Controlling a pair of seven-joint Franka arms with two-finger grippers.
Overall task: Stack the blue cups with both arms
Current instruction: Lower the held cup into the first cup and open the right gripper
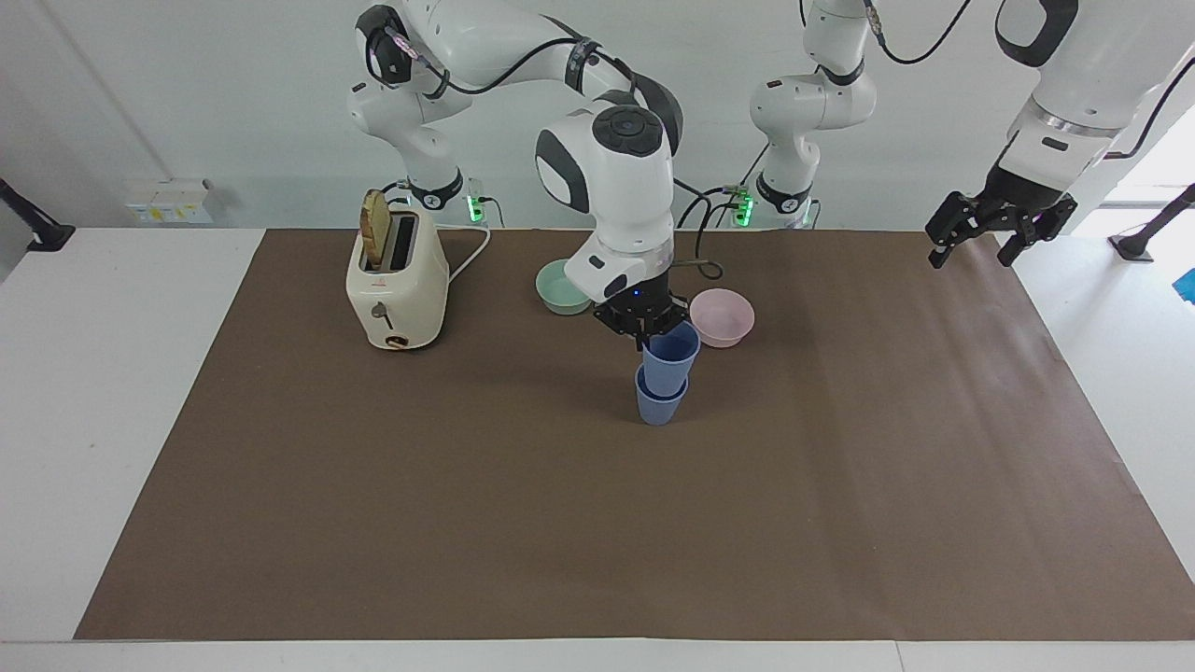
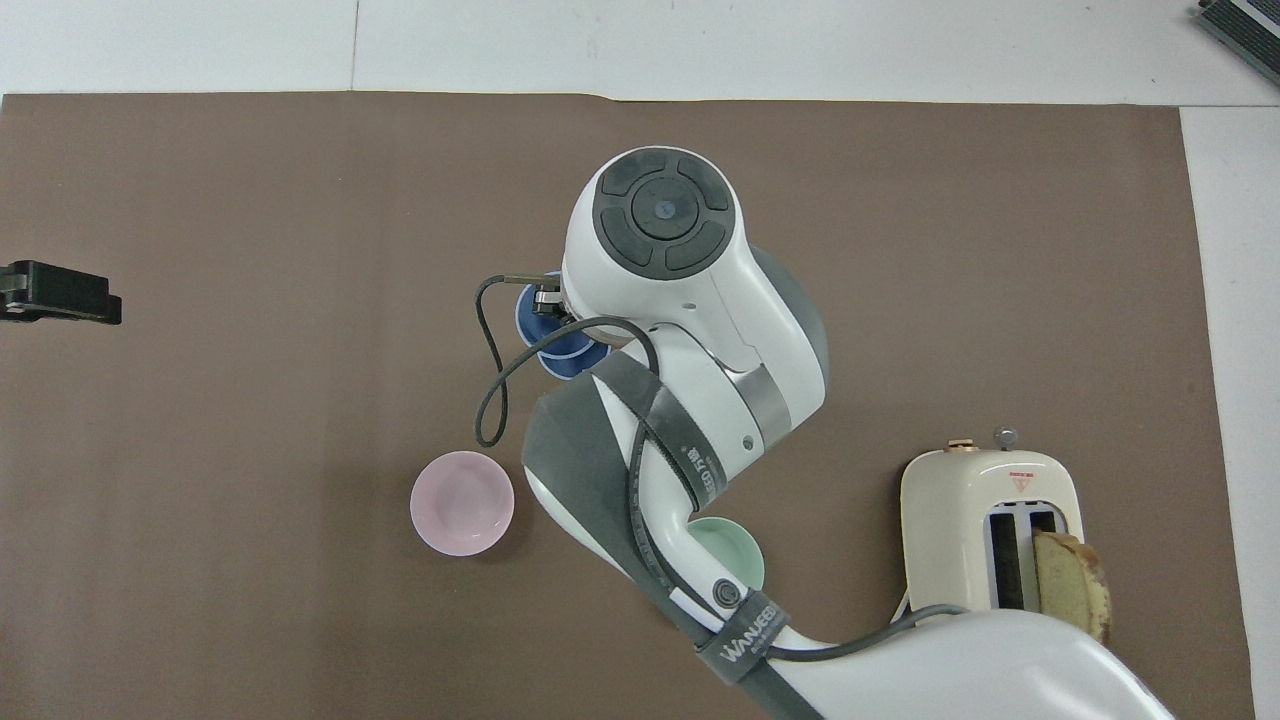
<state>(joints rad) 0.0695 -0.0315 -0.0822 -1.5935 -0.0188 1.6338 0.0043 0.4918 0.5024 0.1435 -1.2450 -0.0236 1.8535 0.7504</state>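
Two periwinkle-blue cups are at the middle of the brown mat. My right gripper (image 1: 644, 334) is shut on the rim of the upper blue cup (image 1: 672, 353). This cup sits partly inside the lower blue cup (image 1: 660, 403), which stands on the mat. In the overhead view the right arm covers most of both; only a part of the upper cup (image 2: 530, 318) and of the lower cup (image 2: 572, 366) shows. My left gripper (image 1: 971, 245) waits open and empty, raised over the mat's edge at the left arm's end; it also shows in the overhead view (image 2: 60, 300).
A pink bowl (image 1: 724, 317) and a mint-green bowl (image 1: 560, 285) stand nearer to the robots than the cups. A cream toaster (image 1: 397, 280) with a bread slice stands toward the right arm's end. A brown mat (image 1: 467, 513) covers the table.
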